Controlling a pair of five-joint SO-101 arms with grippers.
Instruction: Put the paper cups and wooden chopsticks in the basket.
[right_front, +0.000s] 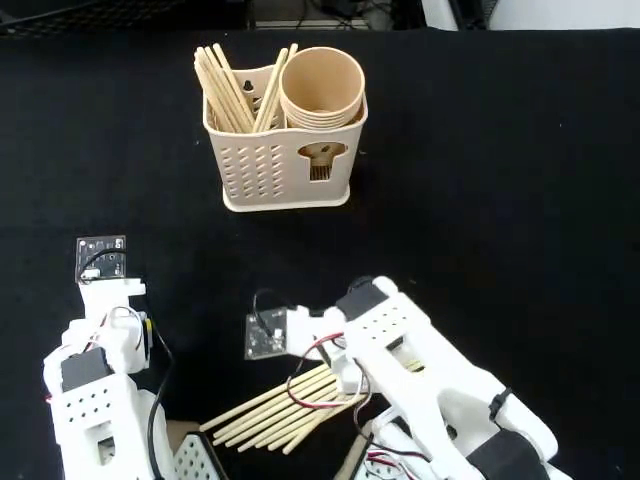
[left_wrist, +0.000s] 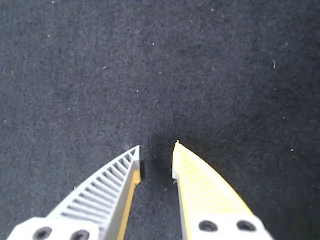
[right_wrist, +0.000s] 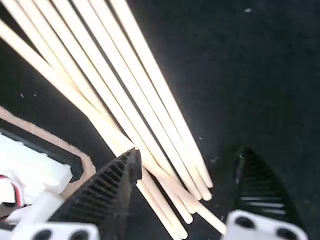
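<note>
High: fixed above, facing down over black cloth-covered table (right_front: 520, 180). Wrists: close, facing down onto it. Shared, right wrist and high: loose pale wooden chopsticks (right_wrist: 131, 107).

The chopsticks (right_wrist: 125, 100) are smooth bare wood, cups (right_front: 321, 116) matt paper, basket (right_front: 270, 175) plastic, cloth (left_wrist: 150, 75) matt.

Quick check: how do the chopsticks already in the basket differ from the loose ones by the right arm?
The basket chopsticks stand leaning in the left compartment of the basket, beside the paper cups; the loose chopsticks lie flat on the table. The basket chopsticks are far from the arms; the loose chopsticks lie close, their ends under the open right gripper. Both are plain pale wooden sticks.
</note>
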